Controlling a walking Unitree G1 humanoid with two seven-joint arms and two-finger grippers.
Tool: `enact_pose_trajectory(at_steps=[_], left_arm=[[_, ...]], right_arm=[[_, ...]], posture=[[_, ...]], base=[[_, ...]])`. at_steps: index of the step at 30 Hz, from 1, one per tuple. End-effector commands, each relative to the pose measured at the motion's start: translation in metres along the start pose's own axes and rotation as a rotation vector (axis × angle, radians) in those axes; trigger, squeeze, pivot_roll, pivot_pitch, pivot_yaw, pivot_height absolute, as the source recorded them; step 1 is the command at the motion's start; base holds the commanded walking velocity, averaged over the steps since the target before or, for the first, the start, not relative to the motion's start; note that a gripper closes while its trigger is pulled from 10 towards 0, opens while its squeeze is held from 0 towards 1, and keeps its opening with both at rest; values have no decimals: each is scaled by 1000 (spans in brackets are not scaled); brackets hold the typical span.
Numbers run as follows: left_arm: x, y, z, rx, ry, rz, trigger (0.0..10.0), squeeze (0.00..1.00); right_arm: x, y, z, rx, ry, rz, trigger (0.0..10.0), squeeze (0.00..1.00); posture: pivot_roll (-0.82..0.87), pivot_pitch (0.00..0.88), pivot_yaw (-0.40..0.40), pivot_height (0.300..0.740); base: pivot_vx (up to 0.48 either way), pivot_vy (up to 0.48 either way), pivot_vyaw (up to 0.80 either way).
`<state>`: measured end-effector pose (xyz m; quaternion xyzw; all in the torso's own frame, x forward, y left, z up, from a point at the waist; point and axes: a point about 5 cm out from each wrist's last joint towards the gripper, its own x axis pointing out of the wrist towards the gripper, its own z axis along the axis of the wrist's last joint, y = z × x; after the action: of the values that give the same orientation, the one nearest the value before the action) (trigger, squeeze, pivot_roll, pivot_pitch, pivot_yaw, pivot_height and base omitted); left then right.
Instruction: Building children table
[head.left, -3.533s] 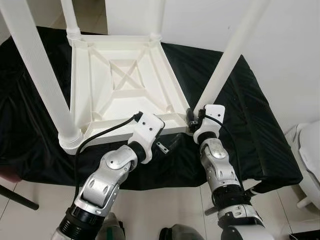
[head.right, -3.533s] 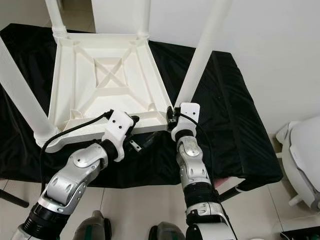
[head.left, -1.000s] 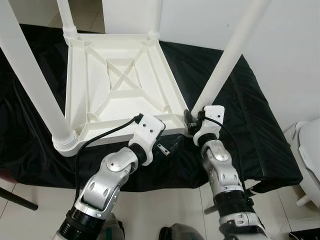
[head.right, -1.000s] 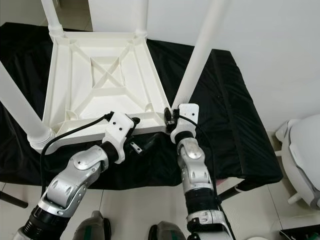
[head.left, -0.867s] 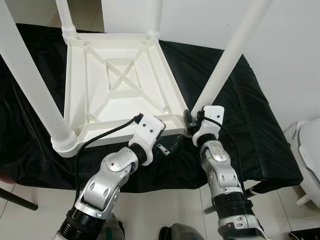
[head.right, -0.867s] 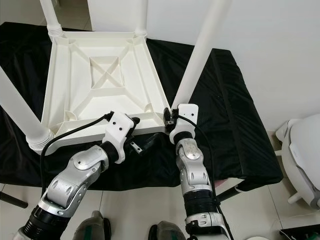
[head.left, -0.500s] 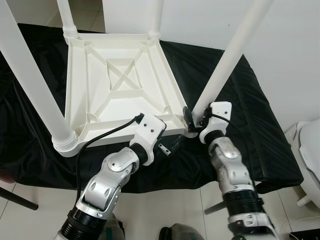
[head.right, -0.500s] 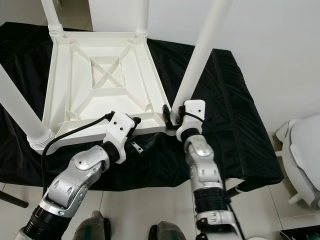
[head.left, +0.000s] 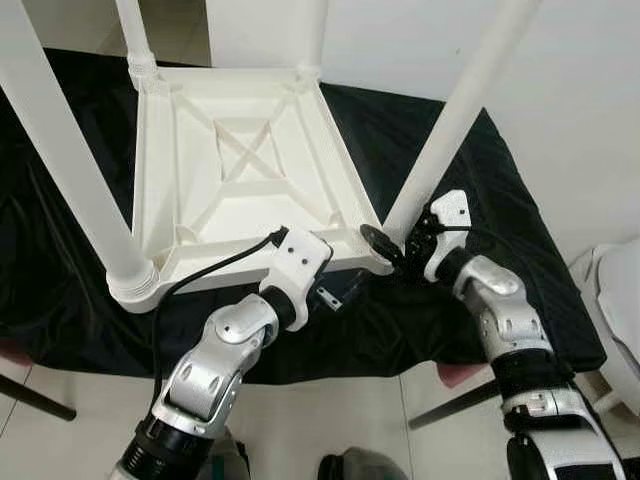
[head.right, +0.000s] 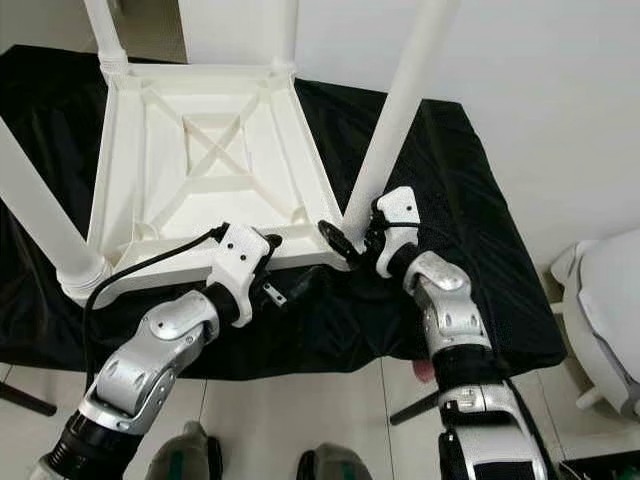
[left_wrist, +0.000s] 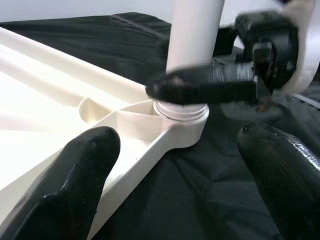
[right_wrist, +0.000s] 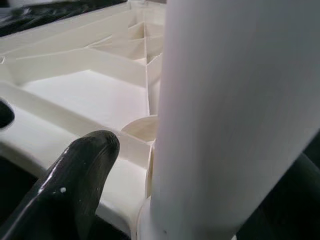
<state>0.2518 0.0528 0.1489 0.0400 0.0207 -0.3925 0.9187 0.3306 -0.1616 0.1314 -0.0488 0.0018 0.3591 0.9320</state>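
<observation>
A black cloth-draped surface (head.left: 505, 230) carries the upside-down white moulded-plastic children's table (head.left: 240, 165), its ribbed underside facing up and four round white legs rising from the corners. It looks light and stiff but smooth, so the tubes may slip under the pads; my judgement is that the best hold is low on a leg, near its threaded collar, where turning force seats it without levering the socket. The near-right white tubular leg (head.left: 450, 120) stands at about 4 o'clock of the tabletop. The right end effector (head.left: 398, 245) has its fingers spread around that leg's base, one finger (right_wrist: 80, 165) beside the collar, not clamped. The left end effector (head.left: 333, 290) hovers spread at the table's 6 o'clock edge, gripping nothing.
</observation>
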Motion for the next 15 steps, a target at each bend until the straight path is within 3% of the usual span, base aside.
enact_pose_trajectory(at_steps=[1, 2, 3, 5, 6, 15], left_arm=[[2, 0, 1, 8, 0, -6, 10000, 0], [2, 0, 2, 7, -1, -3, 10000, 0], [2, 0, 2, 8, -1, 0, 10000, 0], [1, 1, 2, 8, -1, 2, 10000, 0], [1, 1, 2, 7, -1, 3, 10000, 0], [0, 1, 1, 5, 2, 7, 10000, 0]], right_arm=[[-1, -4, -6, -15, 31, 22, 10000, 0], [-1, -6, -7, -15, 37, 24, 10000, 0], [-1, -7, -8, -11, 44, 27, 4510, 0], [-1, -8, -9, -9, 49, 29, 4510, 0], [-1, -9, -11, -6, 54, 36, 0, 0], [-5, -11, -22, 21, 69, 42, 0, 0]], posture=[[-11, 0, -95, 740], [-11, 0, -95, 740], [-10, 0, -95, 740], [-10, 0, -95, 740], [-4, 1, -95, 740], [-1, 4, -96, 740]], base=[[0, 0, 0], [0, 0, 0], [0, 0, 0], [0, 0, 0], [0, 0, 0], [0, 0, 0]])
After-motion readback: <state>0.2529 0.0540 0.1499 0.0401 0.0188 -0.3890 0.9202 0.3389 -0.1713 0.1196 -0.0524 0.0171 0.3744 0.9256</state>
